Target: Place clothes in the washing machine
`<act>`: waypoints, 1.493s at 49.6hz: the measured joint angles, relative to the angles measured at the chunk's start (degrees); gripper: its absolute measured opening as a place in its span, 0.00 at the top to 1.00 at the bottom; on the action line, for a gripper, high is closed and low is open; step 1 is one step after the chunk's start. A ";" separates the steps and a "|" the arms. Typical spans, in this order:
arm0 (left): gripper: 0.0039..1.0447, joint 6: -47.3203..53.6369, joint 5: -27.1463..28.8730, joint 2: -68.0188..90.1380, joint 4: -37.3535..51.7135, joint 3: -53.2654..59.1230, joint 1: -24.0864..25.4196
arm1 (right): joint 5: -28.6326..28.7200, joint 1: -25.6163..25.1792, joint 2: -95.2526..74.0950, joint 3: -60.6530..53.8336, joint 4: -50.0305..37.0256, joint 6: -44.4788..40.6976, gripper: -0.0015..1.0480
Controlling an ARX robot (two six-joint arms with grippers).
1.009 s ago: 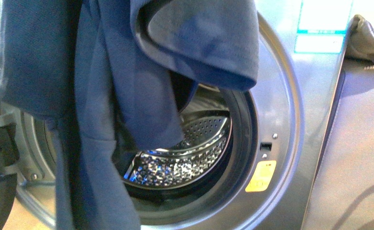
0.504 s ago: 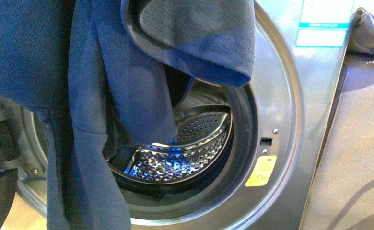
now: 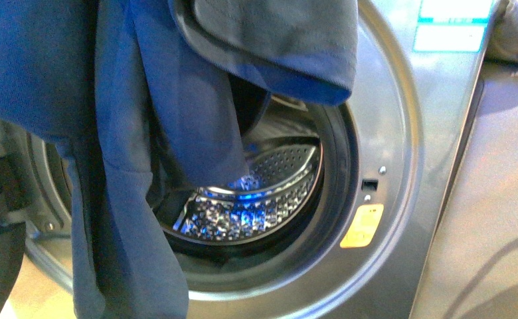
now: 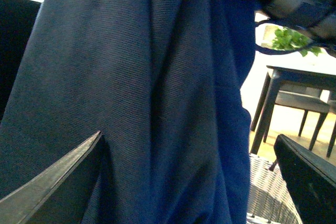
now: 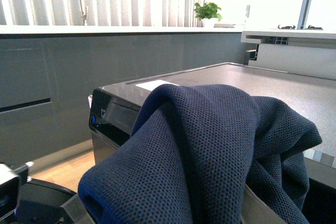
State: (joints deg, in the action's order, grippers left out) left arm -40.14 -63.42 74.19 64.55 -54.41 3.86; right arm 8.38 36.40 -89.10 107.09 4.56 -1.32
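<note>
A: While hung across washing machine (image 3: pixel 442 153) porthole's (image 3: pixel 289 166) upper left, saw clothes (image 3: pixel 130 119) not yet inside?
B: Found left gripper (image 4: pixel 187 137) fingers (image 4: pixel 58 187) apart; couldn't tell for right gripper, buried in clothes. Feared limp lengths catching porthole's lower rim if dropped short.

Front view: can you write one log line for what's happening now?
clothes: hanging before washing machine | drum: exposed, looks empty | left gripper: jaws apart, clothes between | right gripper: hidden under clothes
</note>
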 joint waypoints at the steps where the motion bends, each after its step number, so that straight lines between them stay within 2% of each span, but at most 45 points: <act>1: 0.06 1.77 1.16 -0.20 -3.21 -0.44 -0.61 | 0.00 0.00 0.00 0.00 0.00 0.00 0.91; 6: 0.06 11.02 5.77 -0.74 -16.09 -1.29 -3.28 | 0.00 0.00 0.02 0.00 0.00 0.00 0.91; 9: 0.06 15.41 6.54 -0.81 -20.46 -1.25 -4.52 | 0.00 0.00 0.00 0.00 0.00 0.00 0.91; 16: 0.06 20.41 5.88 -1.05 -21.27 -0.11 -6.73 | -0.15 0.00 0.00 0.00 0.00 0.00 0.91; 29: 0.06 21.73 5.84 -2.25 -19.50 0.13 -10.08 | -0.17 0.00 0.00 0.00 0.00 0.00 0.91; 40: 0.06 24.90 12.31 -1.49 -24.61 -2.49 -14.32 | -0.37 -0.02 0.00 0.00 0.00 0.00 0.91; 55: 0.06 33.64 24.06 0.83 -31.41 -5.20 -23.52 | -0.76 -0.17 0.00 0.00 0.00 -0.02 0.91; 74: 0.06 32.37 32.57 4.87 -27.43 -8.20 -27.67 | -0.81 -0.26 0.00 0.00 0.00 -0.02 0.91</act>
State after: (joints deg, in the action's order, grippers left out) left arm -7.77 -30.85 79.07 37.12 -62.61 -23.81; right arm 7.57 36.14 -89.10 107.09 4.56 -1.34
